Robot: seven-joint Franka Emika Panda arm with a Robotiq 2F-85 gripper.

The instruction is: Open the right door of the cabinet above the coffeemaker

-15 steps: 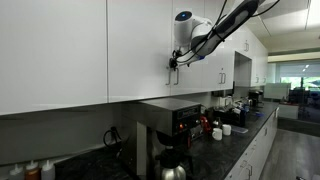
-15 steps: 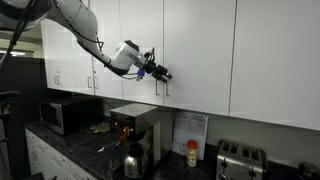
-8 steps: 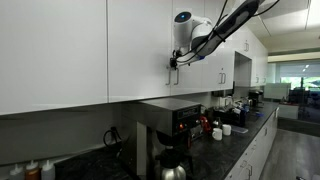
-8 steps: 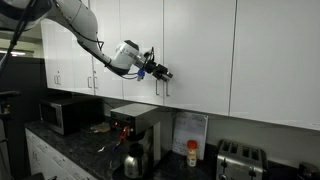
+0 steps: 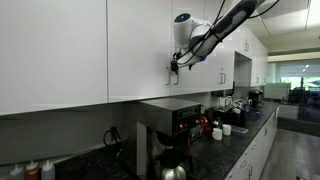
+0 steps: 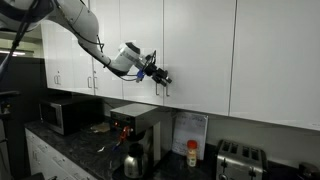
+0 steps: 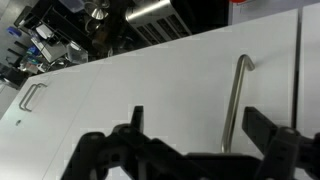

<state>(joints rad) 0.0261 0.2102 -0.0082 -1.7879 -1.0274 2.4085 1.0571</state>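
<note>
White upper cabinets hang over the black coffeemaker (image 5: 172, 128) (image 6: 135, 128). My gripper (image 5: 173, 66) (image 6: 163, 76) is up at the cabinet front, at the metal bar handles (image 6: 165, 88) beside the door seam. In the wrist view the gripper (image 7: 200, 125) is open and close to the shut white door (image 7: 150, 90). One bar handle (image 7: 235, 105) lies between the two black fingers, nearer the right one. The fingers do not touch it. A second handle (image 7: 33, 97) shows far left.
A steel carafe (image 6: 132, 160) stands in front of the coffeemaker. A microwave (image 6: 62, 113), a toaster (image 6: 238, 158) and a yellow-labelled bottle (image 6: 192, 153) are on the dark counter. Bottles (image 5: 35, 170) and cups (image 5: 225, 118) stand along it.
</note>
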